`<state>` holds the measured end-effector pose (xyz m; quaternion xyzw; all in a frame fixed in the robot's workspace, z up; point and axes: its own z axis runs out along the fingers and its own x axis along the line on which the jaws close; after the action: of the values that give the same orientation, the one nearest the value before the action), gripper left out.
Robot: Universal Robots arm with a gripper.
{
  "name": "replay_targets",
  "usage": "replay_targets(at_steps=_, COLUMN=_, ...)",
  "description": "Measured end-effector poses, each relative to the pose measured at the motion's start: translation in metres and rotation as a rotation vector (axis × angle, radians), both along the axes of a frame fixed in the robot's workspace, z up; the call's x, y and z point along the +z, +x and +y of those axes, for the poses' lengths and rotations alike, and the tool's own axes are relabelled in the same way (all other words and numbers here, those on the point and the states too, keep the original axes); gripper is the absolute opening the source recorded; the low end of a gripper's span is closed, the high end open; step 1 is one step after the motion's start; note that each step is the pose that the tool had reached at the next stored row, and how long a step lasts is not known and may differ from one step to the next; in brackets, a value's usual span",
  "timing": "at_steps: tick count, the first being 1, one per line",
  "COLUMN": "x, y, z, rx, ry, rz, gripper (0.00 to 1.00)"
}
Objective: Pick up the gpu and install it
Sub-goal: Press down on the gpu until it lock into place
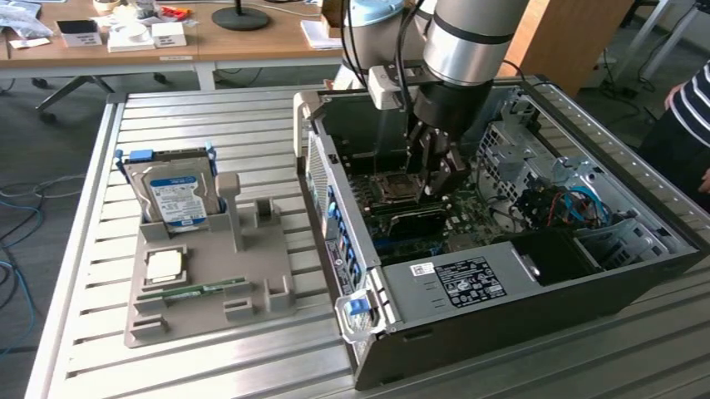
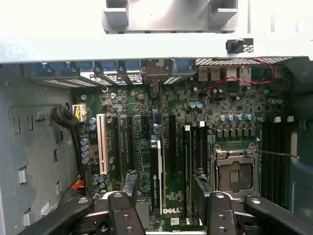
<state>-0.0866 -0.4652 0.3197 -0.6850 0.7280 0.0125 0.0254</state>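
While the arm reaches down into the open PC case, the hand hangs w/ fingers spread apart, released, gripping nothing. Directly between the fingertips stands the gpu, a thin dark card set on edge in a motherboard slot; it looks seated there, tho from the exterior view I can't be sure, even with most of it showing below the hand. Fingers sit just beside the card on either side, not clearly touching it.

Beside the card in the wrist view: a white expansion slot, several black slots, and an empty CPU socket w/ metal frame. Red wires run along the board's edge near the rear ports.

Outward, in the exterior view, the case lies on its side on a slatted metal bench, side panel off, w/ a labelled power supply at the near end and blue cables toward the exterior view's right. On the exterior view's left of the case, well apart, a grey parts holder carries a silver hard drive standing upright, a small square chip, and a narrow green memory stick lying flat. Far behind, a wooden desk holds small boxes. At the exterior view's right edge, a person's striped sleeve shows.
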Motion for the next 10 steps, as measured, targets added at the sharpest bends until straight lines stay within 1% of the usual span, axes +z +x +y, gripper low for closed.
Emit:
replay_targets(at_steps=7, x=0.0000, y=0.0000, z=0.0000, rx=0.000, ry=0.0000, rz=0.0000, gripper=0.57)
replay_targets(at_steps=8, x=0.0000, y=0.0000, z=0.0000, rx=0.000, ry=0.0000, rz=0.0000, gripper=0.56)
replay_targets(at_steps=10, x=0.0000, y=0.0000, z=0.0000, rx=0.000, ry=0.0000, rz=0.0000, gripper=0.20)
